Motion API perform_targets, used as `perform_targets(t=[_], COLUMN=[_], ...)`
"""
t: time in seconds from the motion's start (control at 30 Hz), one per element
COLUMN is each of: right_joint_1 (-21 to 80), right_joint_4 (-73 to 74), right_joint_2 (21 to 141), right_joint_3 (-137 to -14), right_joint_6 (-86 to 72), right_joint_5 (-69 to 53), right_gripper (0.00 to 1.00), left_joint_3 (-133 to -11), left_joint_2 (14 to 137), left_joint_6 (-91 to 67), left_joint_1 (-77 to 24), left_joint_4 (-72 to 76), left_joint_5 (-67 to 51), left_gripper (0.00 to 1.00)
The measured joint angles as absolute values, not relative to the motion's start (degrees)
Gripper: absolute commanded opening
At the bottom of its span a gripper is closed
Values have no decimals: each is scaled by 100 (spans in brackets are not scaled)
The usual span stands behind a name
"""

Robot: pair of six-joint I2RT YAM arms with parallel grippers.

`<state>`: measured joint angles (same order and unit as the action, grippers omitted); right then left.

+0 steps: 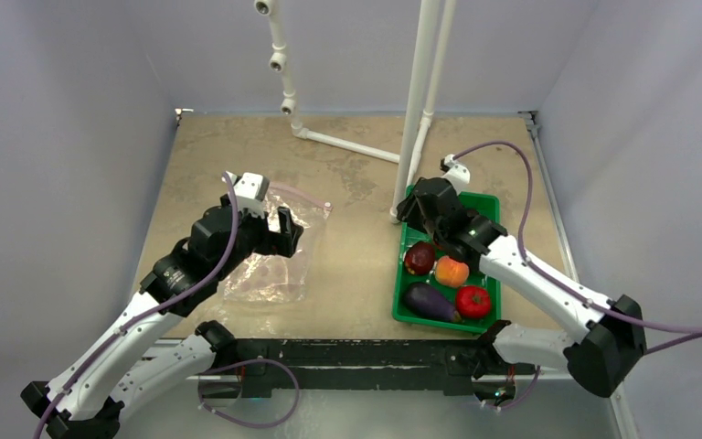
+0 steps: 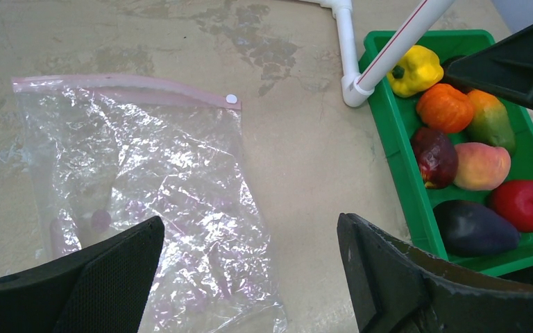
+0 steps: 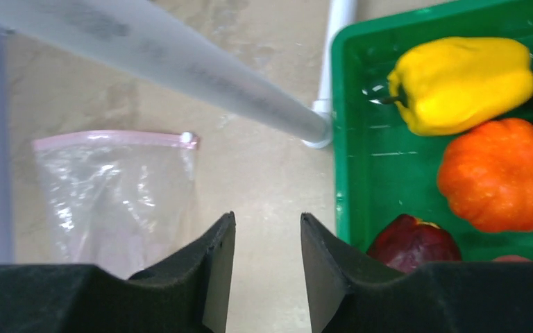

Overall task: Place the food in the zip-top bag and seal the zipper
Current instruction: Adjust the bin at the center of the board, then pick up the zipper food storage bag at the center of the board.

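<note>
Food (image 2: 482,166), eggplant (image 2: 475,227) to yellow pepper (image 2: 414,69), all in the green tray (image 2: 391,118). Well left of it, zip-top bag (image 2: 146,180) flat on the table (image 1: 356,265), pink zipper (image 2: 125,87) along its far edge. Left gripper (image 2: 250,229) above the bag, spread wide, holding nothing. Right gripper (image 3: 267,229) over the tray's far end, narrowly parted, holding nothing.

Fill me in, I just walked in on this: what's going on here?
The left hand hovers open above the clear crinkly plastic bag, which lies flat on the table. The right hand, empty, hangs at the far end of the green plastic tray, where the small toy fruit and vegetables all sit. None of it is bagged yet.
</note>
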<state>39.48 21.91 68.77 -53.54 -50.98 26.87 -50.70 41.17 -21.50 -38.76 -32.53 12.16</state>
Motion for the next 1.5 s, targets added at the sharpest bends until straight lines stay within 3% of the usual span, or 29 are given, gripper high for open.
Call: perform_targets(t=[0.17, 0.5, 0.8, 1.13, 1.5], right_joint_1=[3948, 3953, 3959, 3962, 3970], right_joint_4=[2150, 1546, 1232, -12, -1570], right_joint_2=[6346, 5771, 5638, 5483, 5498], right_joint_3=[-5374, -5367, -5256, -4324, -4261], right_joint_6=[-5078, -4960, -5236, -6735, -8215], right_joint_5=[1935, 126, -1267, -2934, -3395], right_gripper=[33, 0, 0, 0, 0], left_joint_3=[-5070, -5070, -5070, -5070, -5070], left_joint_2=[4117, 4117, 4112, 4112, 4112], left_joint_6=[-2150, -2150, -2150, -2150, -2152], left_joint_1=[-3876, -3876, -3876, -3876, -3876], left_joint_4=[-3253, -3253, -3253, -3256, -3256], left_joint_5=[1219, 1221, 1225, 1247, 1293], left_gripper=[94, 94, 94, 94, 94])
